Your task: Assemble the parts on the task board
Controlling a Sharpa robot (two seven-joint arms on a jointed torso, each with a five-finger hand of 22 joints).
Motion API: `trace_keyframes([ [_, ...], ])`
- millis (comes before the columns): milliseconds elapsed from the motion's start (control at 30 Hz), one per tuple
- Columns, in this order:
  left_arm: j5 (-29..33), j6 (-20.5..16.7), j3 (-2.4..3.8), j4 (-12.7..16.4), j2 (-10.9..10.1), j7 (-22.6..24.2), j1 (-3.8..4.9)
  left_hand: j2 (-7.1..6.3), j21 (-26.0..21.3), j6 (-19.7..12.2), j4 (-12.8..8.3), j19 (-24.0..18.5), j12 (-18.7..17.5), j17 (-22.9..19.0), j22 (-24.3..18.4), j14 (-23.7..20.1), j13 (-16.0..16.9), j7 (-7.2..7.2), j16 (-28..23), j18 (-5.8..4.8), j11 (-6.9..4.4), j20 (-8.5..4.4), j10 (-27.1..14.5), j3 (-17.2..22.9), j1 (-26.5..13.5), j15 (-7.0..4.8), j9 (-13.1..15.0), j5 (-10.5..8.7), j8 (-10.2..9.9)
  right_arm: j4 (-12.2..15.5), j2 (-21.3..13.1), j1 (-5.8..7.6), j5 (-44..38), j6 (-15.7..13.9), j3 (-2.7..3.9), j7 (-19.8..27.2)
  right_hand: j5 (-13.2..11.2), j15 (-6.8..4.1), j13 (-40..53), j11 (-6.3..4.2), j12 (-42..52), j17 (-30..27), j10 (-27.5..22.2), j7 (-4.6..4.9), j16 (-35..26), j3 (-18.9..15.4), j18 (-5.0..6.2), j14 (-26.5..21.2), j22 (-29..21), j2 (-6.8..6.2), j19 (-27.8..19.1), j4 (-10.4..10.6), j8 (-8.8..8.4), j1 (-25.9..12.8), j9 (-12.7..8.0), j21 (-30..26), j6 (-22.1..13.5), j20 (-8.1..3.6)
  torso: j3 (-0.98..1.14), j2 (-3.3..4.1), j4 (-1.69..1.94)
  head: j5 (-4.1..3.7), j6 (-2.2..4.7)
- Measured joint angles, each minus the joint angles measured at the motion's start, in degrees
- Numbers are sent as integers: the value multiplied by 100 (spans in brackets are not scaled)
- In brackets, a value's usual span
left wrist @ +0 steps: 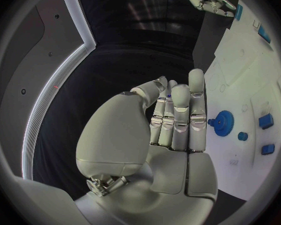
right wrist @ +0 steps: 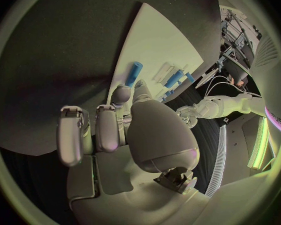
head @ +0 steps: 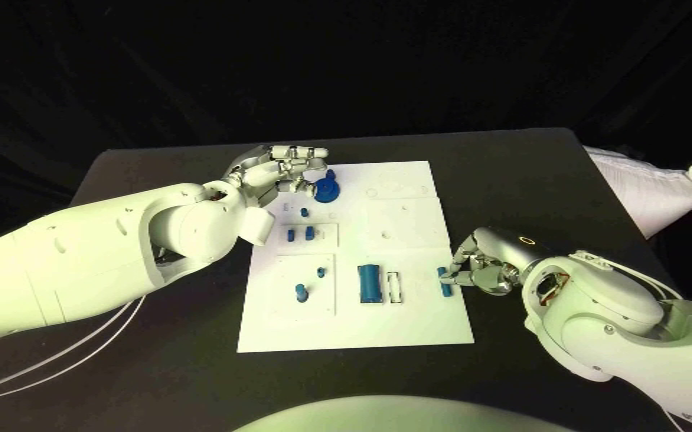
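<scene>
The white task board (head: 411, 327) lies mid-table. A blue gear (head: 327, 190) stands at its far left corner, and my left hand (head: 281, 167) hovers just beside it. In the left wrist view the left hand (left wrist: 178, 120) has its fingers straight and holds nothing, with the gear (left wrist: 225, 120) next to them. My right hand (head: 483, 264) is at the board's right edge. There its thumb and one finger hover above the near end of a blue peg (head: 444, 280). In the right wrist view the peg (right wrist: 134, 72) lies along the board's edge.
A larger blue block (head: 369, 282) sits in a slot near the board's middle. Several small blue pieces lie on the left half, among them a pair (head: 296, 235) and one (head: 302, 293). The black table (head: 144, 177) surrounds the board.
</scene>
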Motion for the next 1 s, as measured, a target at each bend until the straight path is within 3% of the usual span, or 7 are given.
trace_keyframes([
  [300, 0, 21, -2, -2, -3, 0, -2, 0, 0, 0, 0, 0, 0, 0, 0, 0, 0, 0, 0, 0, 0, 0, 0, 0, 0, 0, 0, 0, 0, -72, 107, -86, -219, 155, 24, 3, -22, 0, 9, 0, 15, 8, 0, -21, 0, 83, 0, 0, -1, -164, 17, -83, 12, 170, 36, 0, 22, -17, 1, -6, 9, 35, -38],
  [400, 0, 25, -2, -3, -3, 0, -2, 0, 0, 0, 0, 0, 0, 0, 0, 0, 0, 0, 0, 0, 0, 0, 0, 0, 0, 0, 0, 0, 0, -92, 155, -105, -289, 170, 34, 12, -46, -2, 15, -12, 15, 18, 13, -34, 0, 173, 0, 2, -1, -118, 23, -173, 22, 384, 49, 0, 35, -23, 1, -6, 7, 43, -44],
  [600, 0, 34, -1, -5, 0, 0, -2, 0, 0, 0, 0, 0, 0, 1, 0, 0, 0, 0, 0, 0, 0, 0, 0, 0, 0, 0, 0, 0, 0, -120, 257, -137, -458, 188, 45, 43, -419, -22, 3, -15, -37, 30, 26, -37, 0, 432, 0, 22, -1, -69, 23, -365, -44, 700, 56, 0, 37, -23, 2, -5, 7, 40, -51],
  [800, 0, 38, -1, -10, 3, -2, -4, 0, 0, 0, 0, 0, 0, 1, 1, 0, 0, 0, 0, 1, 0, 0, 0, 0, 0, 0, 0, 0, 0, -131, 331, -164, -821, 268, 46, 83, -422, -22, -76, -46, -157, 23, -5, -45, 0, 625, 0, 22, -2, -89, 2, -464, -73, 878, 30, 0, 44, -44, 0, -8, 14, 38, -54],
  [1000, 0, 41, -1, -13, 3, -3, -7, 0, 0, 0, 0, 0, 0, 1, 1, 0, 0, 0, 0, 0, 0, 0, 1, 0, 0, 0, 0, 0, 0, -119, 372, -178, -1090, 337, 41, 101, -255, -43, -79, -41, -180, 30, -4, -43, 0, 951, 1, 1, -2, -88, 22, -548, -137, 1027, -2, 0, 84, -64, -1, -10, 13, 54, -60],
])
